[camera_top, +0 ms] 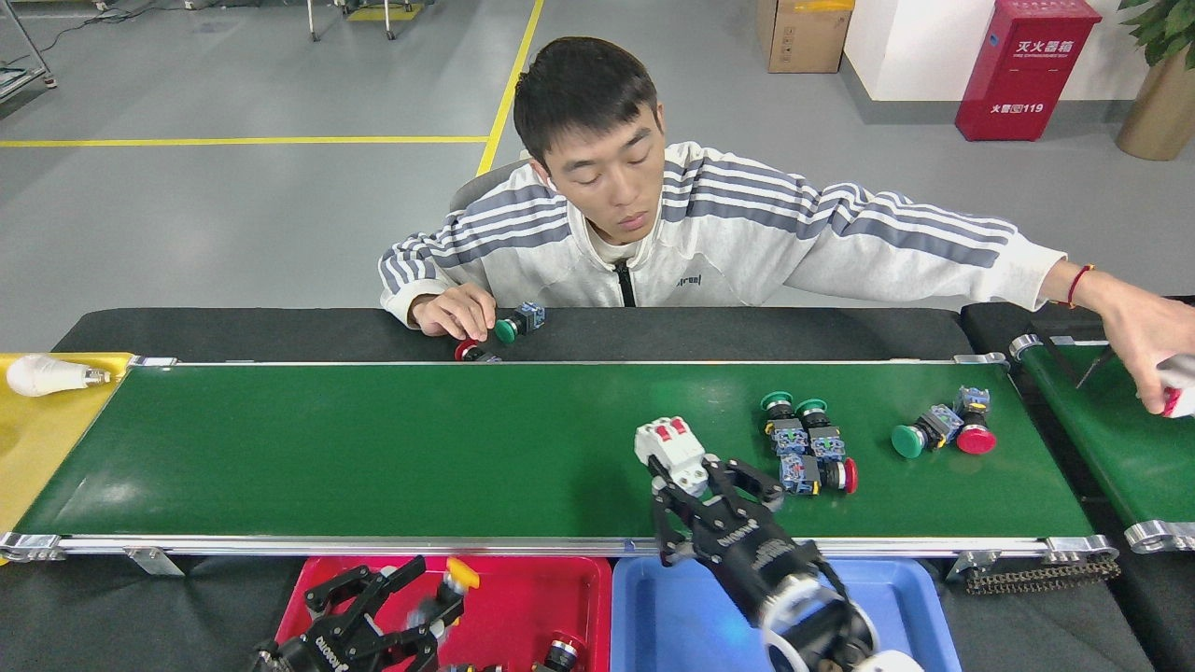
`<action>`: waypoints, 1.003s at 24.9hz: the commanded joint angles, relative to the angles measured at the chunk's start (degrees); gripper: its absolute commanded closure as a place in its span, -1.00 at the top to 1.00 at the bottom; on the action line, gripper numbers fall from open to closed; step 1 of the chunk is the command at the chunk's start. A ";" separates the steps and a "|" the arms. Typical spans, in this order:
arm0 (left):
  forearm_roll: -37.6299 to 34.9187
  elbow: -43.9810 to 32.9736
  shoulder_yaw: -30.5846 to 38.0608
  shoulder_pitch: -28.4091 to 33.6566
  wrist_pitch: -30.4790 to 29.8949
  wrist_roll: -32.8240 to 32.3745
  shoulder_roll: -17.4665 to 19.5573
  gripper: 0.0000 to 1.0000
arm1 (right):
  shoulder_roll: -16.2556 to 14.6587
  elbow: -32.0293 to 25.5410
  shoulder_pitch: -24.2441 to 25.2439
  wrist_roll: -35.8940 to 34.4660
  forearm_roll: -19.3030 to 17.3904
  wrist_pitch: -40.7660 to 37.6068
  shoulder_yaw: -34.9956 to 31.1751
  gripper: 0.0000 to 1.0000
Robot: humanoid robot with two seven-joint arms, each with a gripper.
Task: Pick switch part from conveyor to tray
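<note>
Your inventory, read as a clock face centred on the conveyor (373,448):

- Left gripper (411,607), 7 o'clock — jaws spread open over the red tray (523,597). A yellow-capped switch part (448,583) sits blurred at the jaw tips above the tray; you cannot tell whether it is touching them.
- Right gripper (709,490), 5 o'clock — jaws closed on the white breaker with red toggles (670,453), holding it over the belt. Its wrist stands above the blue tray (672,616).
- Cluster of green-capped switch parts (808,443), 3 o'clock — lying together on the belt, one red cap at the near end.
- Green-capped and red-capped pair (943,431), farther toward 3 o'clock, touching.
- Person (709,243), 12 o'clock, behind the bench (233,331) — one hand (453,313) by two parts on the black strip, the other hand (1148,341) over the short second belt (1120,439).
- Light bulb (47,373), 9 o'clock, on the yellow surface (28,448).
</note>
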 commanded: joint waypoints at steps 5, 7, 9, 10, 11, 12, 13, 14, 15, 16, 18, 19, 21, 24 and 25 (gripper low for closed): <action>0.26 -2.06 10.31 1.82 25.69 0.66 -6.58 0.99 | 0.93 -0.73 9.15 -0.35 -2.51 -26.12 -19.71 0.99; 0.26 -2.06 10.92 1.82 32.46 0.84 -6.76 0.99 | 2.51 0.68 10.91 -0.18 -2.60 -27.09 -21.82 1.00; 0.26 -1.71 11.27 1.82 33.43 0.84 -6.67 0.99 | 4.18 1.47 11.18 -0.09 -2.51 -26.30 -23.58 1.00; 0.26 -1.71 11.27 1.91 33.43 0.84 -6.58 0.99 | 5.77 1.38 11.26 -0.09 -2.51 -23.92 -25.51 1.00; 0.26 -1.71 11.19 1.91 33.34 0.84 -6.58 0.99 | 7.70 1.12 11.26 0.09 -2.16 -20.50 -26.31 1.00; 0.17 -1.71 11.10 1.91 33.34 0.84 -6.58 0.99 | 10.51 0.77 11.09 0.26 -1.55 -14.96 -26.31 0.99; 0.17 -1.80 10.83 1.91 33.34 0.84 -6.58 0.99 | 12.97 0.15 10.74 0.44 0.83 -8.46 -26.31 0.97; 0.17 -1.89 10.66 1.82 33.34 0.84 -6.67 0.99 | 14.73 -0.20 10.12 0.53 5.03 -2.67 -26.22 0.94; 0.08 -1.89 10.48 1.64 33.34 0.84 -6.67 0.99 | 15.52 -0.20 9.24 0.62 8.03 0.77 -25.78 0.94; -0.01 -2.06 10.31 1.47 33.25 0.84 -6.67 0.99 | 16.23 -0.20 7.84 1.06 10.49 3.41 -25.07 0.94; -0.27 -2.41 10.22 1.73 32.38 0.75 -6.49 0.99 | 17.01 -0.20 5.99 2.99 11.20 5.78 -22.18 0.94; -0.27 -3.03 10.04 1.64 31.49 0.75 -6.41 0.99 | 17.10 -0.20 5.64 3.69 11.46 6.31 -21.21 0.94; -0.88 -5.40 7.94 1.12 28.77 0.75 -6.23 0.99 | 17.54 -0.20 3.71 4.83 12.07 9.20 -17.70 0.94; -1.94 -7.33 4.77 -0.38 27.80 0.75 -6.32 0.99 | 17.63 0.41 0.89 5.80 15.68 14.92 -10.49 0.94; -1.94 -7.42 4.24 -0.64 27.80 0.75 -6.41 0.99 | 17.37 0.85 -0.07 6.33 16.21 16.50 -8.64 0.94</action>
